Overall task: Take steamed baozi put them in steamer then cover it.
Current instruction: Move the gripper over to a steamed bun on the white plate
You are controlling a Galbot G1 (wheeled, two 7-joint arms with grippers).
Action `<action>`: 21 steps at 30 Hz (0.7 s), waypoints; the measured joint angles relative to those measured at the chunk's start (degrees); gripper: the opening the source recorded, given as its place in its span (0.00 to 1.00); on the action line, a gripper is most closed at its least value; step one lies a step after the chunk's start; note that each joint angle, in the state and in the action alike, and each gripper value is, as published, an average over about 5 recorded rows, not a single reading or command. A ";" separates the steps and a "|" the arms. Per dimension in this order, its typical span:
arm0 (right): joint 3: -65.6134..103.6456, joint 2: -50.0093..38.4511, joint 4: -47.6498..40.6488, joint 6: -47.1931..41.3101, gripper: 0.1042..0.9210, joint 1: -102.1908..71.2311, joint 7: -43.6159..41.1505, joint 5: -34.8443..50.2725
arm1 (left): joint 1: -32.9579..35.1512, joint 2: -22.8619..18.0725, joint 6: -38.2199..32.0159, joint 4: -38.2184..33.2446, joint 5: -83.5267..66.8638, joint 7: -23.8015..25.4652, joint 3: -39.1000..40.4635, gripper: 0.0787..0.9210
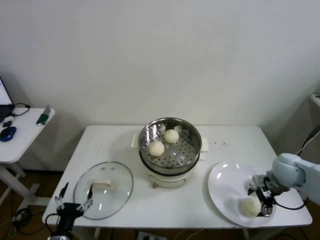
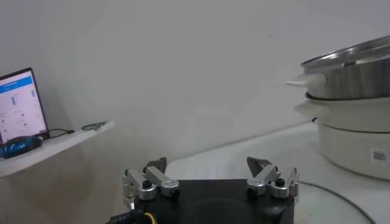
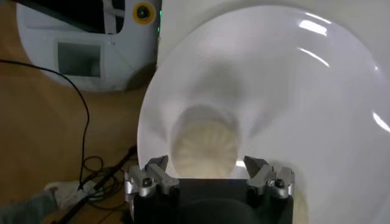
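On the white plate [image 1: 225, 187], one steamed baozi [image 1: 249, 206] between the wide-open, empty right end effector [image 1: 262, 199] fingers.

Right arm entering from the right edge of the head view, pale rounded wrist at mid-right, forearm angled down toward the lower right. Right hand [image 1: 261, 199] pointing downward, fingers [image 3: 148, 179] spread wide, an ungripped baozi between them. Left hand [image 1: 73, 205] at the lower left corner of the head view, low and parked, fingers [image 2: 146, 182] likewise spread wide and empty, arm mostly out of frame.
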 measured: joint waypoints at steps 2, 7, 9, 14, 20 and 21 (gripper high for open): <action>0.14 0.36 -0.35 0.00 0.88 -0.42 0.04 -0.29 | 0.05 -0.03 -0.08 0.09 0.07 0.00 0.02 0.88; 0.20 1.41 -1.14 -0.01 0.88 -1.06 0.07 -0.91 | 0.18 -0.07 -0.15 0.15 0.09 -0.02 -0.06 0.88; 0.17 1.88 -1.46 0.02 0.86 -1.18 0.08 -1.13 | 0.21 -0.07 -0.17 0.15 0.09 -0.03 -0.09 0.88; -0.63 3.00 -1.95 0.08 0.77 -0.73 0.01 -1.19 | 0.12 -0.10 -0.15 0.17 0.09 -0.10 -0.12 0.88; -2.61 3.75 -2.22 0.27 0.71 0.81 -0.30 -1.00 | -0.14 -0.13 -0.09 0.34 0.04 -0.17 -0.13 0.88; -2.89 3.80 -2.24 0.32 0.70 1.06 -0.36 -0.98 | -0.16 -0.14 -0.08 0.36 0.03 -0.17 -0.14 0.88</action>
